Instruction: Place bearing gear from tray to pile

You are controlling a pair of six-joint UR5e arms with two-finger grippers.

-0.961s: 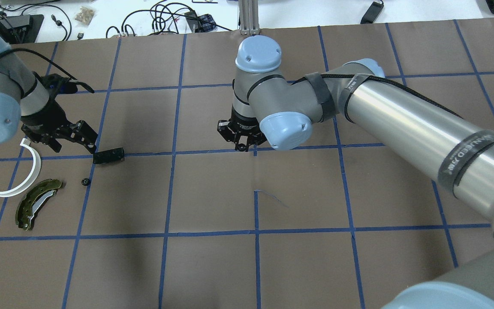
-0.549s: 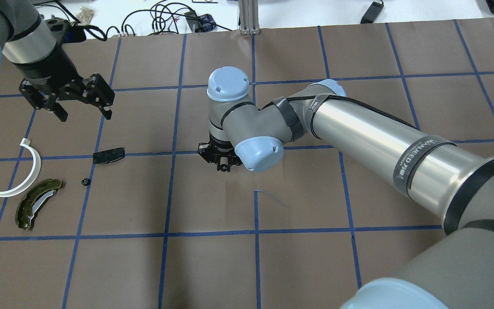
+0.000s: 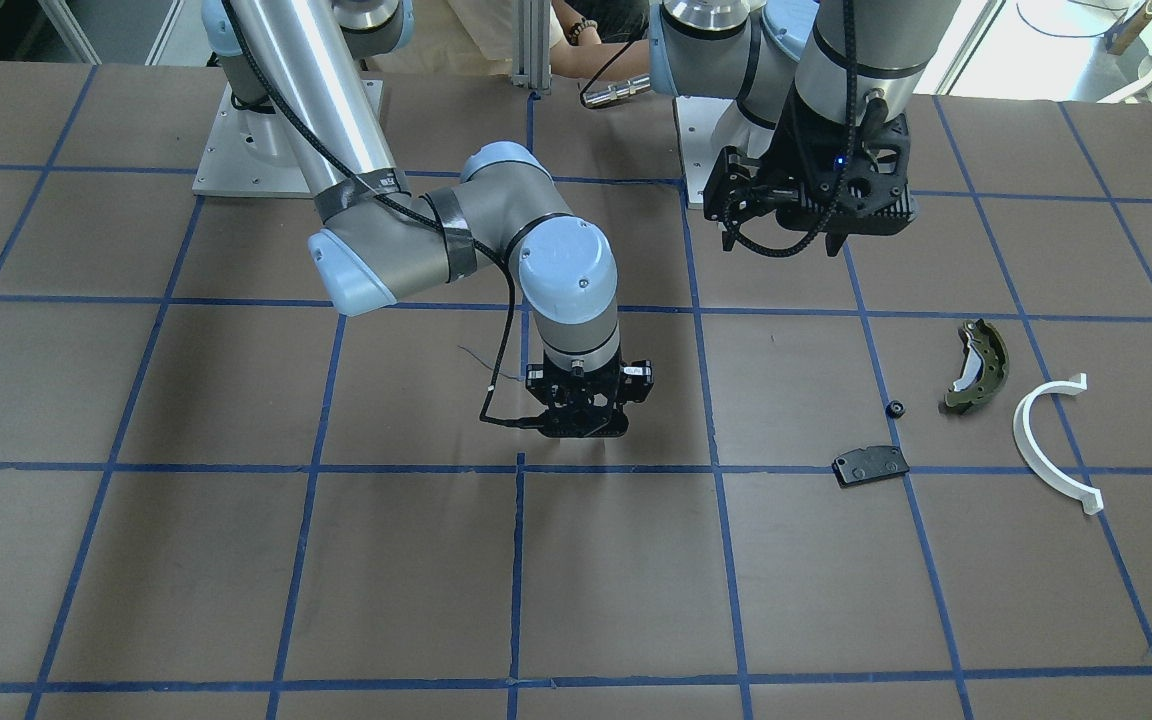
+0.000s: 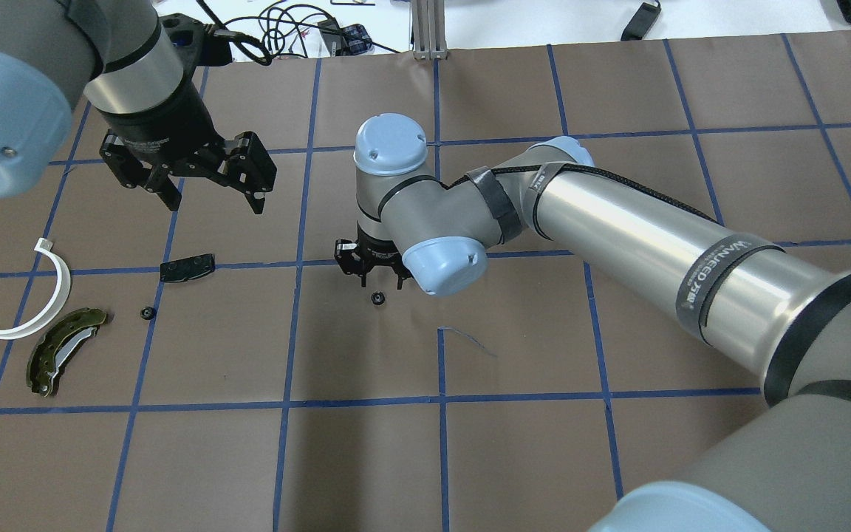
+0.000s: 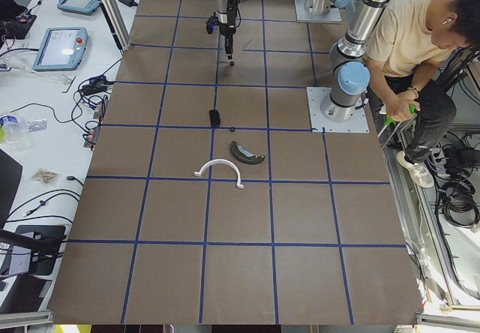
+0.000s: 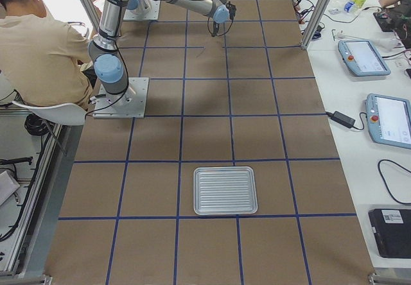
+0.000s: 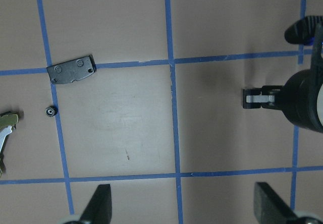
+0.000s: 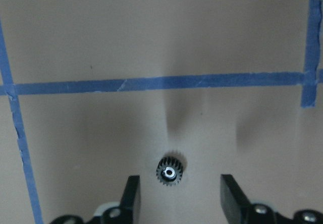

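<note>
On the brown paper-covered table (image 4: 514,458) with its blue tape grid, near the middle and just on the near side of a blue line, a small black toothed bearing gear (image 8: 170,172), flat on the paper. Directly over it the right claw (image 8: 180,200), released and gripping nothing, one finger to either side of the gear and both clear of it in the wrist view; from overhead, the gear just on the near side of the fingertips, touching neither. Well to the left, the pile: a flat black rectangular pad (image 4: 188,267) lying across a tape line, an olive-green curved brake shoe (image 4: 63,351) nearer and further left, a white plastic half-ring (image 4: 66,284) just beside the shoe towards the table's left edge. Between pad and shoe, a second small black gear (image 4: 146,312) (same toothed shape, lying alone, touching neither neighbour). Raised above the table on the far side of the pad, the left claw (image 4: 213,199), likewise released, fingers wide apart with nothing between them. Far off towards the right end of the table, a ribbed silver metal tray (image 6: 225,190), well apart from both gears and from the pile. Beside the robot's base, a seated person in a beige shirt (image 5: 420,40), leaning forward.
</note>
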